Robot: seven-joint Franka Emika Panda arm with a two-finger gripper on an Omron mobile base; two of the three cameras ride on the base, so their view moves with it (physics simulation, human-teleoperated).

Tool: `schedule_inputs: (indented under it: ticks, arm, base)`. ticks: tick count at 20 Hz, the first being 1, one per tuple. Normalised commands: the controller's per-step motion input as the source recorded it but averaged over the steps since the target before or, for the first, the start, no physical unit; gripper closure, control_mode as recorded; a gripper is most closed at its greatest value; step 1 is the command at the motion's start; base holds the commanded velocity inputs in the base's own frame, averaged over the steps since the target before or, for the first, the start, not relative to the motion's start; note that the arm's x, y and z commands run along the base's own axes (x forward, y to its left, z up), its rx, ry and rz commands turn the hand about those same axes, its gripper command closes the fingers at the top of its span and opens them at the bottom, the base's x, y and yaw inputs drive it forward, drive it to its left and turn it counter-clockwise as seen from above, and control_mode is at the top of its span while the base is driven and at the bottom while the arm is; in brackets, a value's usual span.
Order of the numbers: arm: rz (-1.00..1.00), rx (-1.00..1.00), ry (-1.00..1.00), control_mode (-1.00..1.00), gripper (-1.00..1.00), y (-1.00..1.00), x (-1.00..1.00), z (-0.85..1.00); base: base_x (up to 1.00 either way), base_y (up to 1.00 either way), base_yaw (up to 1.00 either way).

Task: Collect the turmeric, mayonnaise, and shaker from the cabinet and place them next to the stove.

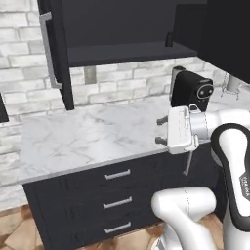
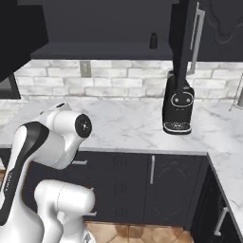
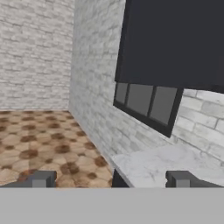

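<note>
Evidently, the empty gripper (image 1: 158, 130), jaws apart, was aimed sideways; the shaker (image 2: 153, 41) on the cabinet (image 2: 104, 50) shelf's right end could be toppled.

From my seat it's mostly dark stuff: black cabinet (image 1: 117, 29) with a dark shelf, and the shaker (image 2: 153, 41) is all black too. Countertop (image 1: 88, 134) is white marble with grey veining, backsplash (image 2: 118, 78) is whitish-grey brick. Drawers (image 1: 112, 195) are near-black with silver handles, the coffee machine (image 2: 178, 107) is black, and the floor (image 3: 39, 140) is brown patterned tile.
</note>
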Motion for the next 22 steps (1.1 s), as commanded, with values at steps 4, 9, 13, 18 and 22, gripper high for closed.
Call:
schedule_inputs:
  ticks: [4,9,13,18,22]
  arm:
    - [0.00,0.00,0.00,1.00,-1.00,0.00,0.00,0.00]
    - [0.00,0.00,0.00,1.00,-1.00,0.00,0.00,0.00]
    - [0.00,0.00,0.00,1.00,-1.00,0.00,0.00,0.00]
    - [0.00,0.00,0.00,1.00,-1.00,0.00,0.00,0.00]
    - [0.00,0.00,0.00,1.00,-1.00,0.00,0.00,0.00]
  base:
    - [0.77,-0.46,-0.02]
    - [0.70,-0.39,-0.03]
    - [0.64,-0.13,0.00]
    - [0.70,0.00,0.10]
    - [0.70,0.00,0.15]
